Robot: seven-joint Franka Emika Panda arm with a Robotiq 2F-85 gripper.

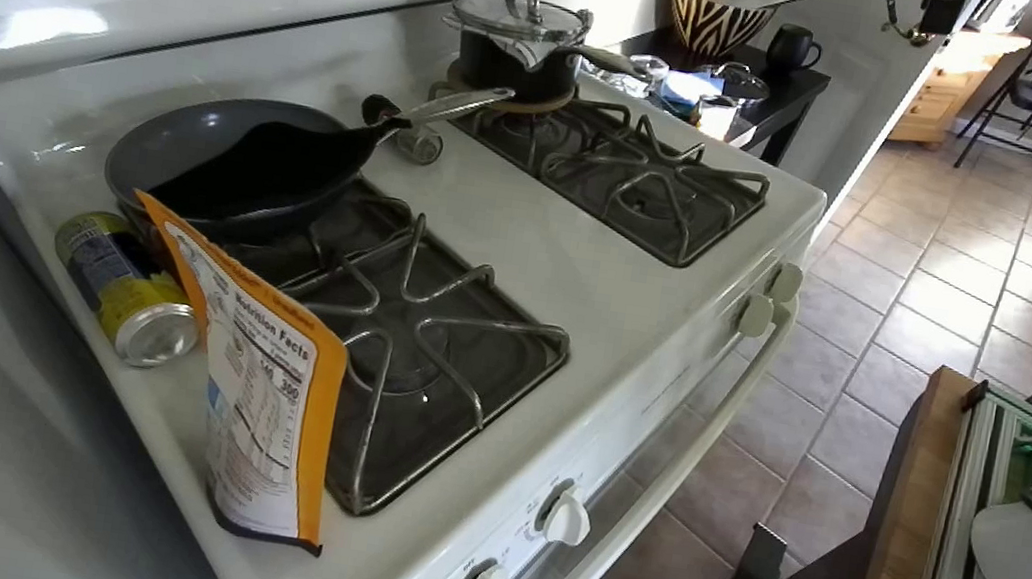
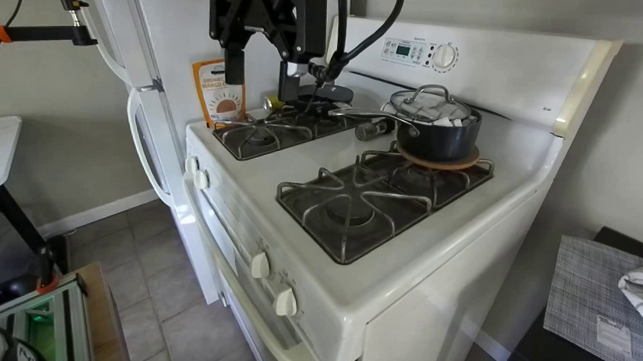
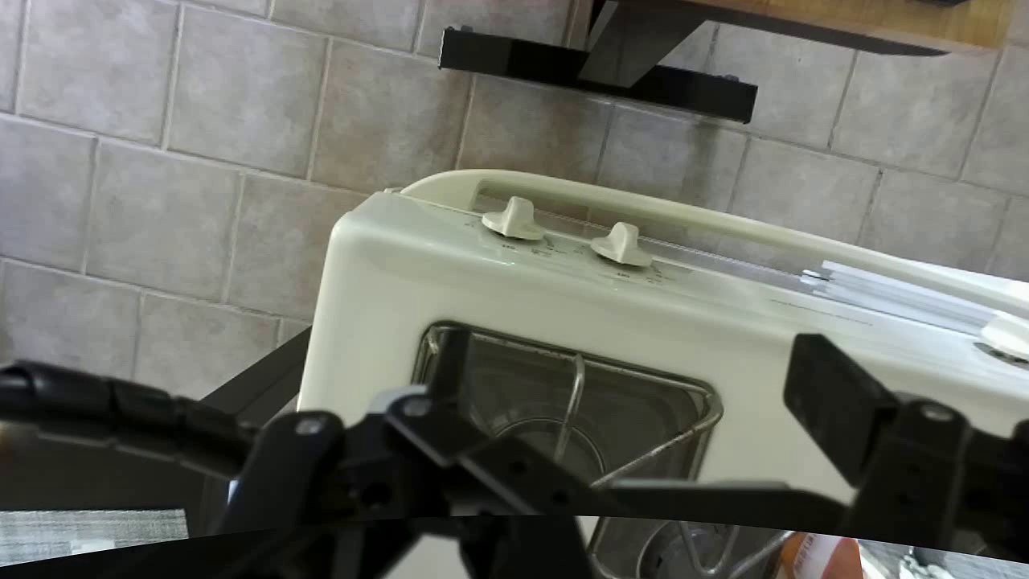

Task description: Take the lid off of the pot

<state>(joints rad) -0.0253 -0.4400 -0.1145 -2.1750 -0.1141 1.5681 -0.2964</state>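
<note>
The pot is a dark saucepan with a long handle, on a back burner in both exterior views. The lid is clear glass with a metal rim and a loop handle. It sits on the pot, with white paper or cloth showing at its edge. My gripper hangs in the air, left of the pot in that exterior view. In the wrist view the gripper has its fingers wide apart with nothing between them, over a burner grate. Pot and lid are out of the wrist view.
A round wooden trivet is under the pot. A dark frying pan stands on the other back burner, with a small glass jar between. A yellow can and an orange pouch stand at the far side. Cables hang near the gripper.
</note>
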